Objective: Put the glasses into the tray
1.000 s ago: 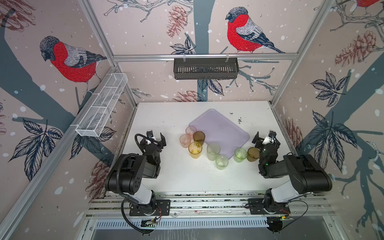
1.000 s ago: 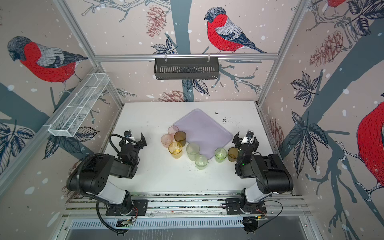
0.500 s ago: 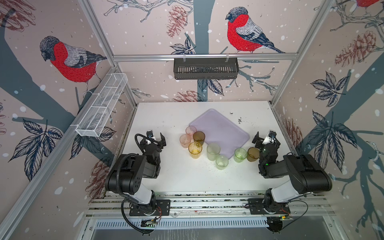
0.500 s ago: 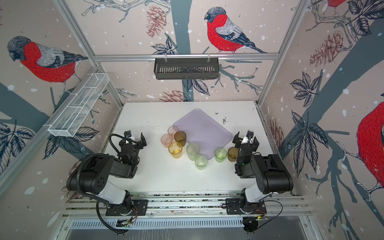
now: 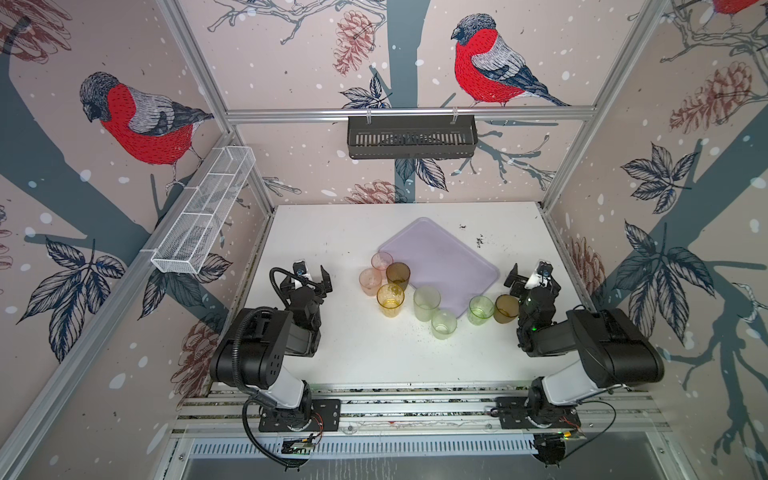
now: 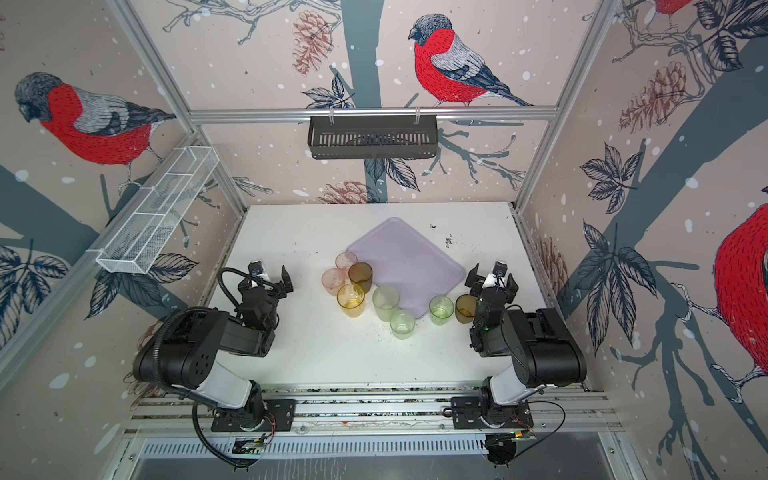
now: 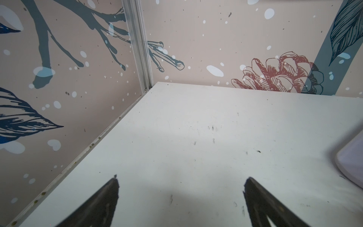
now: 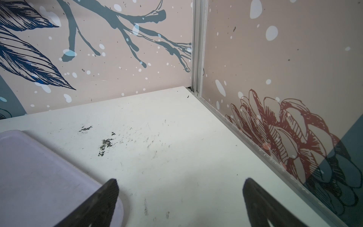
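White tabletop (image 5: pixel 353 353) carries a flat pale lilac rounded-rectangle tray (image 5: pixel 440 257), set diagonally. Eight small translucent coloured glasses (image 5: pixel 426 303) stand upright along its near edges. Flanking them, the left gripper (image 5: pixel 312 274) and right gripper (image 5: pixel 534 282) hover with jaws spread, empty.

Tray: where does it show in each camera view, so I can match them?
In a top view: the tray sits mid-way across the white table, turned cornerwise.
In a top view: tray, same spot.
Left wrist: only a rim corner, at the frame's edge.
Right wrist: a large rounded corner.
Shared landmark: the white table, in all four.
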Tool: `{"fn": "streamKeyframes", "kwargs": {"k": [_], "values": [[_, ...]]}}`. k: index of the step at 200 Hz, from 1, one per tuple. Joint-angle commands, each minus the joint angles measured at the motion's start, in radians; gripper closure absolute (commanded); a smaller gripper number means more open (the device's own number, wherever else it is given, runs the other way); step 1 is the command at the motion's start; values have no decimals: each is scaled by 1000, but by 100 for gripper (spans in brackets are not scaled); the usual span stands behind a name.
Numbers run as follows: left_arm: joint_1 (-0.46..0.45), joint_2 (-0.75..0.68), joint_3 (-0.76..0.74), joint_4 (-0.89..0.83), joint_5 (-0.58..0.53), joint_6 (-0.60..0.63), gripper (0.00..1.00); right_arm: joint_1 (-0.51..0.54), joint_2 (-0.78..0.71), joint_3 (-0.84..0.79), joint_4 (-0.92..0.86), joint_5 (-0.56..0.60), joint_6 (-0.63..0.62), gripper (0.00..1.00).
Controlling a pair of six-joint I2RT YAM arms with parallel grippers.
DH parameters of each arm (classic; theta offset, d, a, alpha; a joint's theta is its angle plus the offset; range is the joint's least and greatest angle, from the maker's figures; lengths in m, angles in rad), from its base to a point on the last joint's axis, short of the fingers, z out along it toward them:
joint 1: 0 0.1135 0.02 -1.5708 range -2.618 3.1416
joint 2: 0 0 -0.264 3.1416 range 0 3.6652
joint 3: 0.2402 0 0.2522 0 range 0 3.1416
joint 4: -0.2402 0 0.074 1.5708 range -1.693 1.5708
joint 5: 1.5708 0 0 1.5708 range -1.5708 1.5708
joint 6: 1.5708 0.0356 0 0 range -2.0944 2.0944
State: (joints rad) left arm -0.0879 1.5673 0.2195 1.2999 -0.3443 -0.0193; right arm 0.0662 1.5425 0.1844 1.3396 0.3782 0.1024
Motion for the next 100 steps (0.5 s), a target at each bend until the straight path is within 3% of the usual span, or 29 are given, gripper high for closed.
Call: {"fn": "streamKeyframes", "kwargs": {"k": [1,33,47,100], "values": [[3,-1,0,54,-5,7,1,1,1,3,24,8,-1,0],[2,-6,-8,65,-9,7,2,1,-3,-2,34,11,-6,0],[3,-21,-8,55,-9,6,1,6,-45,25,-56,22,-5,0],[3,-154,32,-156,-4,2,2,12,-200,26,-174,-28,-33,0]]}}
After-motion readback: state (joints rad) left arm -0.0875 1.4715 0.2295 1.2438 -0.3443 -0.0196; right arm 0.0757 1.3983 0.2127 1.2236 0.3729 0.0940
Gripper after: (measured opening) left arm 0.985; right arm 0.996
